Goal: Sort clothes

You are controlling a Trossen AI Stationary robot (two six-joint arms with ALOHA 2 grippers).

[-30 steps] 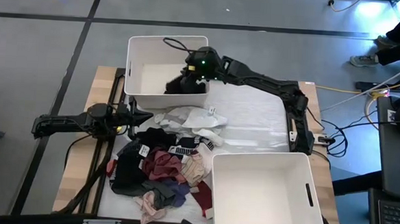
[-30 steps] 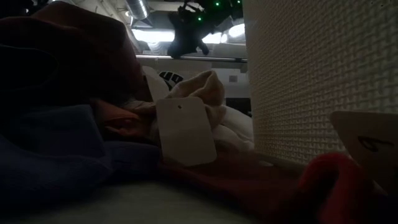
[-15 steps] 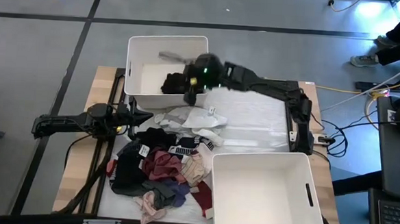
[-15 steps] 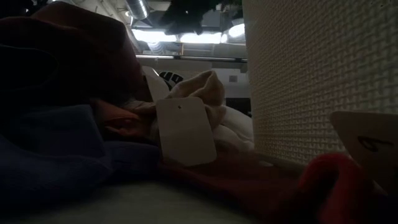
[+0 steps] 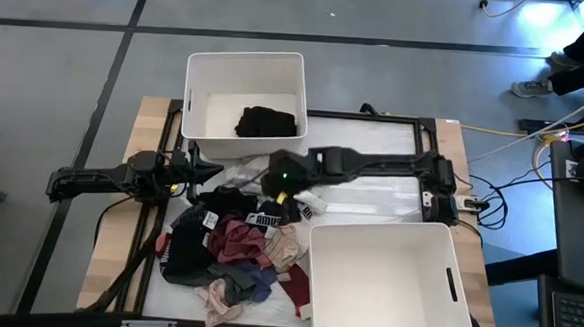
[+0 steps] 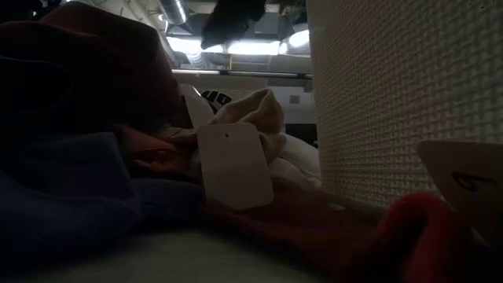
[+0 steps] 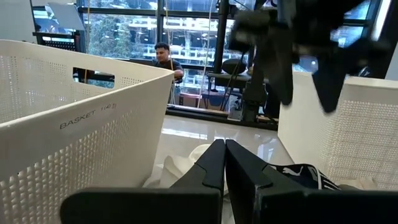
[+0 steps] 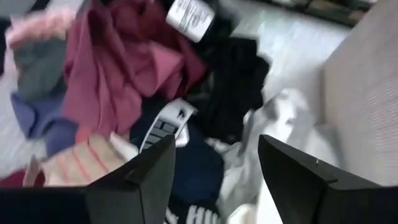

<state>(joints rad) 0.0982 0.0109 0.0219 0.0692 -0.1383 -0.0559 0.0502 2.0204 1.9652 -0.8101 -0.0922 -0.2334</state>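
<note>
The clothes lie heaped on the table's near left: maroon, black, white and navy pieces. One black garment lies on the floor of the far white bin. My right gripper hangs open above the pile's far edge, touching nothing; it also shows in the high view and the left wrist view. My left gripper stays shut and level at the table's left edge, holding nothing.
A second white bin stands at the near right, its wall close beside the pile. The table's middle is glossy white and bare. A paper tag sticks up from the pile. A person sits in the room beyond.
My right gripper has let go of the black garment, which has dropped and now lies in the far bin. The gripper has then swung from over that bin toward the table's near edge, sinking a little and tipping downward, and now hangs over the pile.
</note>
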